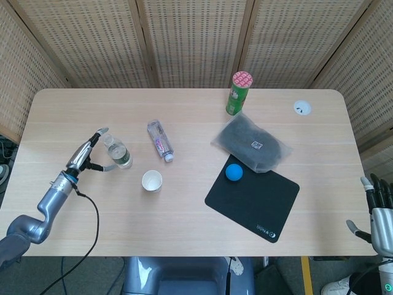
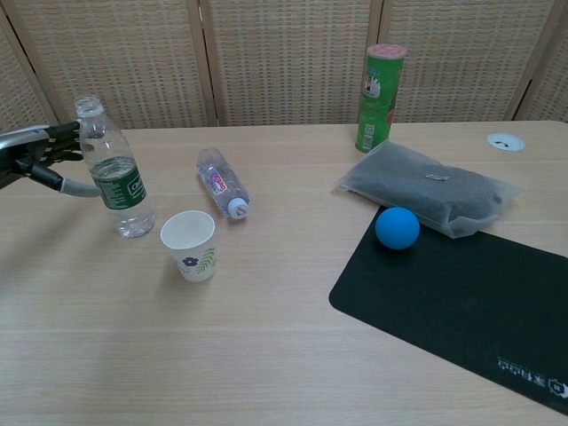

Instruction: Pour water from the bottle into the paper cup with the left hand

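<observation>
An uncapped clear water bottle [image 1: 118, 153] [image 2: 115, 173] with a green label stands upright on the left of the table, partly filled. A white paper cup [image 1: 151, 180] [image 2: 189, 244] with a leaf print stands upright just in front and to its right, nothing visible inside. My left hand [image 1: 91, 155] [image 2: 46, 160] is at the bottle's left side, fingers spread around it but not closed; I cannot see contact. My right hand [image 1: 379, 212] hangs off the table's right edge, fingers apart, holding nothing.
A second small bottle [image 1: 159, 141] [image 2: 222, 184] lies on its side behind the cup. A green can [image 1: 237, 93], a grey pouch [image 1: 250, 142], a blue ball [image 1: 233, 172] and a black mat [image 1: 252, 197] fill the right half.
</observation>
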`<state>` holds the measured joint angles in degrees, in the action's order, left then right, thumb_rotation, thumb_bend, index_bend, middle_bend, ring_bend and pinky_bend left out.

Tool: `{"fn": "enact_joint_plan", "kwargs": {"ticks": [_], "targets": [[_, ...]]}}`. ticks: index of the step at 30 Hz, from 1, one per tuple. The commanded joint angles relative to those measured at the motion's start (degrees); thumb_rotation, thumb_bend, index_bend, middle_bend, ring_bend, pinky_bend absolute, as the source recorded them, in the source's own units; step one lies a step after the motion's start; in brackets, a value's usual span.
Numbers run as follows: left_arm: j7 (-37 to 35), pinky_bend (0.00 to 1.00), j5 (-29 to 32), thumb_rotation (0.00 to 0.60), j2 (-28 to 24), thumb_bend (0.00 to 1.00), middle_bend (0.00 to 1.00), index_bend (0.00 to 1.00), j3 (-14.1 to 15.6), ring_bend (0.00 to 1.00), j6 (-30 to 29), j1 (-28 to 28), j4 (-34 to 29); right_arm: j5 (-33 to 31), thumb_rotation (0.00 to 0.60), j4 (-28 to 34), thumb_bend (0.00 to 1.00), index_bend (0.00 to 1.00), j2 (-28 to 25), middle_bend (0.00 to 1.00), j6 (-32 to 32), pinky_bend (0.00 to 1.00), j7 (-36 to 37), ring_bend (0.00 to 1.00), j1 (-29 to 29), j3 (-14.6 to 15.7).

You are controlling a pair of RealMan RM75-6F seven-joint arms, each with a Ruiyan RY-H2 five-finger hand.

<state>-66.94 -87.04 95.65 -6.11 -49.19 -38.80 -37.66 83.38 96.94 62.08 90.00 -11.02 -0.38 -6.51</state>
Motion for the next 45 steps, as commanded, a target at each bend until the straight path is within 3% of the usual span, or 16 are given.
{"fn": "enact_joint_plan", "kwargs": {"ticks": [1, 21, 23, 27, 30, 38, 45], "targets": [[-2.32, 0.00, 2.30, 0.600, 3.17, 0.00, 0.00, 0.00, -1.65, 0.00, 1.97, -1.70, 2.82, -0.42, 0.600, -0.22, 0.00, 0.00, -0.09, 0.00, -0.30, 0.00, 0.30, 0.00, 0.13, -0.16], [-12.74, 0.00, 3.50, 0.600, 10.86, 0.01, 0.00, 0.00, -0.93, 0.00, 7.04, -5.70, 11.19, -3.84, 0.600, -1.37, 0.00, 0.00, 0.38, 0.00, -2.46, 0.00, 0.13, 0.00, 1.28, -0.92], [-13.54, 0.02, 3.87, 0.600, 11.49, 0.06, 0.06, 0.07, -1.21, 0.01, 6.92, -5.75, 11.99, -3.98, 0.600, -1.43, 0.00, 0.00, 0.37, 0.00, -2.50, 0.00, 0.18, 0.00, 1.30, -0.93], [-14.38, 0.21, 4.74, 0.600, 12.74, 0.31, 0.33, 0.40, -1.84, 0.17, 7.00, -5.87, 13.68, -4.11, 0.600, -1.52, 0.00, 0.00, 0.35, 0.00, -2.59, 0.00, 0.41, 0.00, 1.39, -0.93], [-15.32, 0.28, 4.99, 0.600, 12.91, 0.44, 0.41, 0.51, -1.93, 0.24, 7.56, -6.10, 13.91, -4.10, 0.600, -1.56, 0.00, 0.00, 0.28, 0.00, -2.64, 0.00, 0.65, 0.00, 1.43, -0.87], [-16.44, 0.35, 4.88, 0.600, 11.36, 0.46, 0.50, 0.62, -2.00, 0.32, 5.72, -5.86, 12.57, -3.76, 0.600, -1.43, 0.00, 0.00, 0.07, 0.00, -2.50, 0.00, 1.22, 0.00, 1.40, -0.63], [-9.93, 0.36, -0.02, 0.600, 4.07, 0.48, 0.50, 0.62, 2.34, 0.32, 0.81, -4.79, 8.03, -2.93, 0.600, -0.97, 0.00, 0.00, -0.30, 0.00, -1.79, 0.00, 1.76, 0.00, 1.13, -0.33]]}}
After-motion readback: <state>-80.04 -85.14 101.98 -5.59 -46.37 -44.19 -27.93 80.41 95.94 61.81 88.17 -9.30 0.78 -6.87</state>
